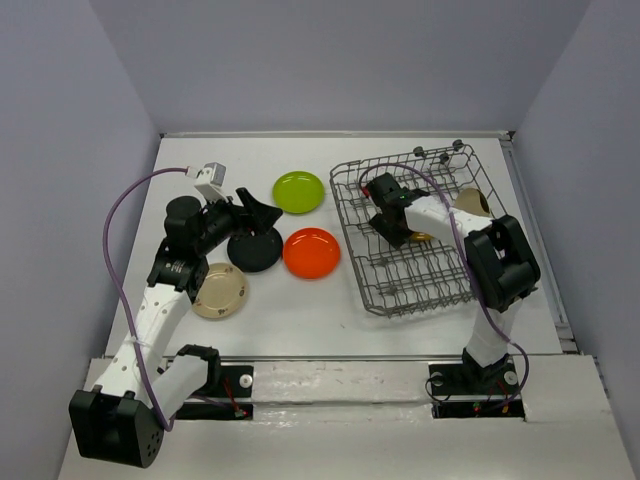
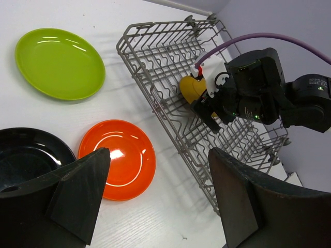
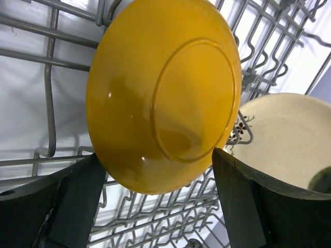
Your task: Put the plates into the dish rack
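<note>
Dish rack (image 1: 410,275): grey wire, askew at right. Standing on edge inside: yellow plate (image 3: 165,93), cream patterned plate (image 3: 289,139). Flat on the table to its left: lime green plate (image 1: 299,191), orange plate (image 1: 311,252), black plate (image 1: 262,256), beige plate (image 1: 220,291).

The dish rack (image 1: 400,275), at 3 o'clock on the counter (image 1: 300,320), is showing as bare grey metal wire, smooth and dully shining. A yellow plate (image 3: 160,93) inside it is gleaming like smooth glossy plastic. The orange plate (image 2: 118,157), lime green plate (image 2: 59,62) and black plate (image 2: 31,155) are catching bright highlights; the beige plate (image 1: 220,291) is looking matt. The counter is appearing white and matt, the left tool (image 2: 159,165) matt black plastic.
</note>
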`<state>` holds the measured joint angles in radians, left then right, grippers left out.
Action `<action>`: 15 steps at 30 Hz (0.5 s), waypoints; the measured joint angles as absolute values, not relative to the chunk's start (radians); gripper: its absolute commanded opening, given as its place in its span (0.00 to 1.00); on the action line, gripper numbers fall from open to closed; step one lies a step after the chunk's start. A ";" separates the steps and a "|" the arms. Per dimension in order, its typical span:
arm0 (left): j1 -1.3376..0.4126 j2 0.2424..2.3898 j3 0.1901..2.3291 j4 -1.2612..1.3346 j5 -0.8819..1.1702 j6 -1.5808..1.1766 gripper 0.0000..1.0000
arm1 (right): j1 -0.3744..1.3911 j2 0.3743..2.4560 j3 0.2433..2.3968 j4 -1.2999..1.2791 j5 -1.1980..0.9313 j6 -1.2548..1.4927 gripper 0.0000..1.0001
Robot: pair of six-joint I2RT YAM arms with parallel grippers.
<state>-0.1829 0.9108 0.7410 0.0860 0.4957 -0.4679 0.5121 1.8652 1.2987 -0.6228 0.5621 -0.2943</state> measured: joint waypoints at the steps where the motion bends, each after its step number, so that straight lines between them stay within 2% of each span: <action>1: -0.183 0.911 0.741 0.086 0.496 -0.468 0.87 | 0.513 1.865 1.302 -0.616 0.561 -0.310 0.85; 9: -0.183 0.905 0.741 0.086 0.496 -0.468 0.87 | 0.512 1.865 1.302 -0.598 0.522 -0.383 0.80; 15: -0.183 0.901 0.741 0.086 0.495 -0.468 0.87 | 0.512 1.865 1.302 -0.590 0.489 -0.405 0.69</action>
<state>-0.1829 0.9012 0.7406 0.0860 0.4953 -0.4679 0.5121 1.8652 1.3022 -0.5903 0.4892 -0.4049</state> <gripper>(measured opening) 0.873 0.748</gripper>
